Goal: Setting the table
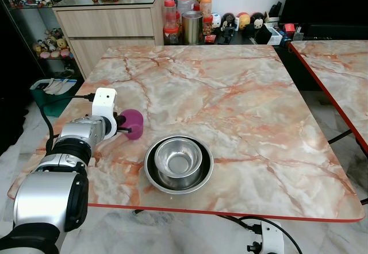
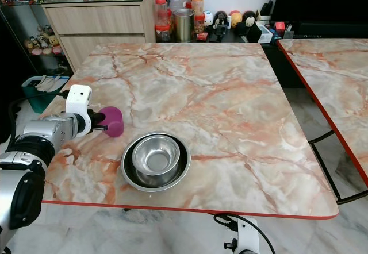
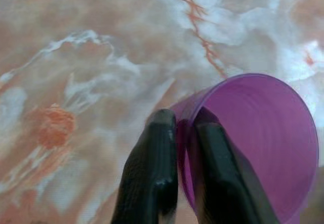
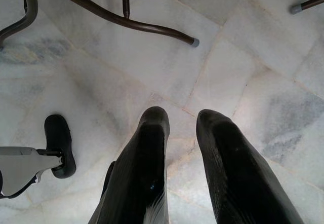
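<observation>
A purple plastic cup (image 1: 133,122) is at the marble table's (image 1: 241,93) left side, close to the near edge. My left gripper (image 1: 123,129) reaches it from the left and is shut on the cup's rim (image 3: 258,138), one finger (image 3: 215,148) inside and one outside. I cannot tell whether the cup rests on the table or is just above it. To its right a small steel bowl (image 1: 178,161) sits nested in a wider steel bowl (image 1: 150,173). My right gripper (image 4: 182,120) hangs below the table over the floor, open and holding nothing.
A wooden cabinet (image 1: 109,27) and several jars (image 1: 184,12) stand behind the table's far edge. A second marble table (image 1: 339,70) is on the right across a narrow gap. A green basket (image 1: 49,90) sits on the floor at left. Metal table legs (image 4: 116,19) cross the floor.
</observation>
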Controlling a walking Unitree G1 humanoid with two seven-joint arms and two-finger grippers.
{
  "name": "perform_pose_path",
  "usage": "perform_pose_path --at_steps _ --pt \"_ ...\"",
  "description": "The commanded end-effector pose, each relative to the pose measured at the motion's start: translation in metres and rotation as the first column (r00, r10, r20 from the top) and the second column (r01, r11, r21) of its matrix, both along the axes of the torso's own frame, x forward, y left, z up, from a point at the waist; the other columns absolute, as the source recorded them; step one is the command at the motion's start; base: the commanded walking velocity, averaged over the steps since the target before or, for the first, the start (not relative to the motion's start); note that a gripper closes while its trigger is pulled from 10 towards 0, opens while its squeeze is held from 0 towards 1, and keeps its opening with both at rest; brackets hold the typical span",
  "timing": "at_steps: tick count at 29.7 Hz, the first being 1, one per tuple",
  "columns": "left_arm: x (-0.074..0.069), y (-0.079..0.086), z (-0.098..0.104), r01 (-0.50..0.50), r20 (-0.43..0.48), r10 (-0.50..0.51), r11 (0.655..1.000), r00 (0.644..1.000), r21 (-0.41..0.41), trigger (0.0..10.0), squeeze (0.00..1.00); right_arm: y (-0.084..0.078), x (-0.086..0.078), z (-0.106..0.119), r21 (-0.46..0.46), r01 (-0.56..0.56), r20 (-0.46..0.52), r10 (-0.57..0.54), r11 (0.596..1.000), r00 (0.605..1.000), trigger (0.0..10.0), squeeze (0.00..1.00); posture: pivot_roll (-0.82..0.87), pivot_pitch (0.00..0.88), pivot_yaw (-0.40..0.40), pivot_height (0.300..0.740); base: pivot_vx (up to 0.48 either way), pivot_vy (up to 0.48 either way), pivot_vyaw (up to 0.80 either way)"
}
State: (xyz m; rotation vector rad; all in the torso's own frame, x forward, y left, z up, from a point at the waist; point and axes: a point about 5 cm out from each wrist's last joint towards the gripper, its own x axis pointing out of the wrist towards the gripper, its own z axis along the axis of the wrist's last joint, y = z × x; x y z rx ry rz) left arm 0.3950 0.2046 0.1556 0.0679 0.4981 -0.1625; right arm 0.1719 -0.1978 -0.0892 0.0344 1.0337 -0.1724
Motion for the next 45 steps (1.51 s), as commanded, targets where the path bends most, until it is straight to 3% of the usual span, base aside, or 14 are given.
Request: perform_pose_path --at_steps 1,10,18,19,20,21,22,23,24,31,45 --pt "0.001 0.004 0.006 0.002 0.001 -0.002 1.000 1.000 0.019 10.0 0.00 0.001 0.001 0.000 0.012 0.018 0.009 -0.018 1.000 1.000 10.0 0.00 0.10 0.000 0.052 0.740 0.000 0.000 0.00" --pt "0.000 0.004 0.003 0.010 -0.012 -0.010 1.000 1.000 0.022 10.0 0.00 0.002 0.001 0.000 0.013 0.021 0.009 -0.021 1.000 1.000 10.0 0.00 0.10 0.000 0.052 0.740 0.000 0.000 0.00" --pt "0.003 0.006 0.009 -0.027 0.037 0.027 0.999 0.999 0.018 10.0 0.00 0.001 0.001 0.000 0.012 0.024 0.009 -0.024 1.000 1.000 10.0 0.00 0.10 0.000 0.051 0.740 0.000 0.000 0.00" --pt "0.003 0.006 0.009 -0.027 0.036 0.026 0.999 0.999 0.018 10.0 0.75 0.001 0.001 0.000 0.012 0.023 0.009 -0.023 1.000 1.000 10.0 0.00 0.10 0.000 0.051 0.740 0.000 0.000 0.00" --pt "0.003 0.006 0.009 -0.026 0.035 0.026 0.999 0.999 0.018 10.0 0.75 0.001 0.001 0.000 0.012 0.022 0.009 -0.022 1.000 1.000 10.0 0.00 0.10 0.000 0.051 0.740 0.000 0.000 0.00" --pt "0.003 0.006 0.008 -0.025 0.031 0.024 1.000 0.999 0.019 10.0 1.00 0.001 0.001 0.000 0.012 0.023 0.009 -0.023 1.000 1.000 10.0 0.00 0.10 0.000 0.051 0.740 0.000 0.000 0.00" --pt "0.003 0.006 0.008 -0.026 0.028 0.025 1.000 0.999 0.017 10.0 1.00 0.001 0.001 0.000 0.013 0.023 0.009 -0.023 1.000 1.000 10.0 0.00 0.10 0.000 0.051 0.740 0.000 0.000 0.00" --pt "0.002 0.006 0.007 -0.026 0.026 0.025 1.000 0.999 0.015 10.0 0.74 0.001 0.001 0.000 0.013 0.023 0.009 -0.024 1.000 1.000 10.0 0.00 0.10 0.000 0.051 0.740 0.000 0.000 0.00" --pt "0.002 0.006 0.007 -0.026 0.024 0.026 1.000 0.999 0.012 10.0 0.00 0.002 0.001 0.000 0.013 0.023 0.009 -0.023 1.000 1.000 10.0 0.00 0.10 0.000 0.051 0.740 0.000 0.000 0.00" --pt "0.002 0.004 0.005 -0.013 0.015 0.013 1.000 1.000 0.009 10.0 0.00 0.001 0.001 0.000 0.014 0.023 0.008 -0.023 1.000 1.000 10.0 0.00 0.10 0.000 0.051 0.740 0.000 0.000 0.00" --pt "0.008 0.009 0.024 -0.077 0.132 0.075 0.997 0.988 0.009 10.0 0.00 0.002 0.001 0.000 0.014 0.024 0.007 -0.024 1.000 1.000 10.0 0.00 0.10 0.000 0.049 0.740 0.000 0.000 0.00"
